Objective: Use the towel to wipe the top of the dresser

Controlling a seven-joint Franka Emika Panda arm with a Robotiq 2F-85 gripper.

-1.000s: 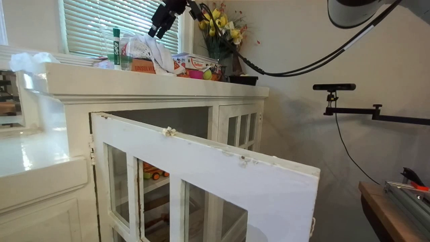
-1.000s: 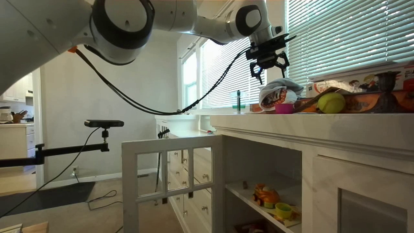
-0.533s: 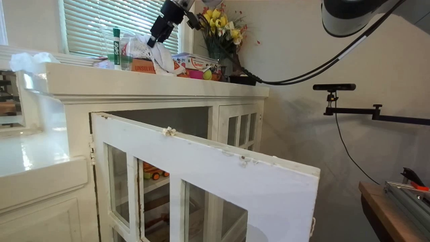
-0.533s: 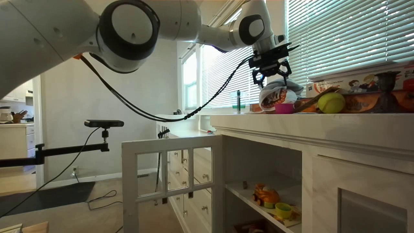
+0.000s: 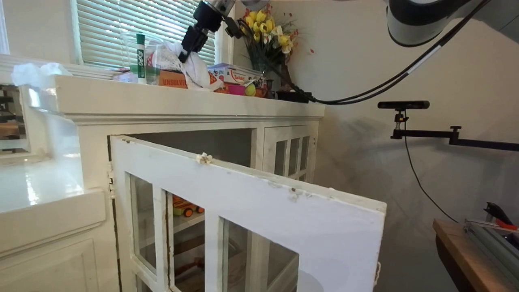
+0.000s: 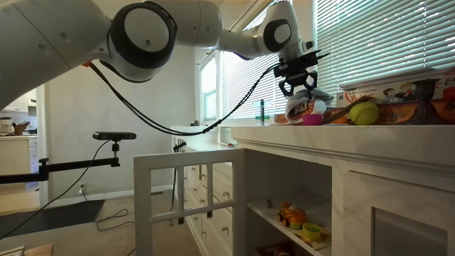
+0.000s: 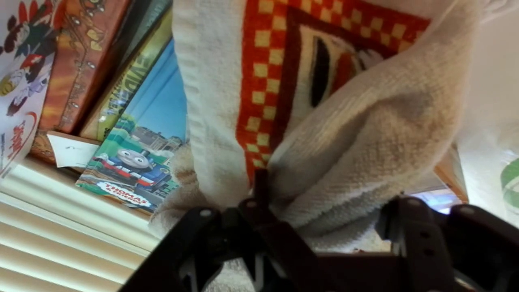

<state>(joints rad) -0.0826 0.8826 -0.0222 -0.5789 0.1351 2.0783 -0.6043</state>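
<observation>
The towel, pale with a red-and-yellow checked print, lies bunched on the dresser top among other items; it shows in both exterior views (image 5: 197, 69) (image 6: 300, 109) and fills much of the wrist view (image 7: 227, 101). The white dresser (image 5: 162, 99) (image 6: 341, 135) has one glass-paned door standing open. My gripper (image 5: 184, 56) (image 6: 299, 95) (image 7: 324, 194) points down at the towel's top. Its fingers are apart, with towel folds between them in the wrist view. One fingertip presses into the cloth. Part of the far finger's contact with the cloth is unclear.
A green marker (image 5: 140, 59), a pink cup (image 6: 312, 119), a tennis ball (image 6: 364, 113), a dark candlestick (image 6: 424, 101) and game boxes (image 5: 239, 76) crowd the towel. Flowers (image 5: 269, 32) stand behind. The open door (image 5: 251, 178) juts out in front. Window blinds (image 6: 387, 35) are behind.
My gripper has come down from above the towel to its top, and its fingers have drawn somewhat closer together. The towel and other items show little movement.
</observation>
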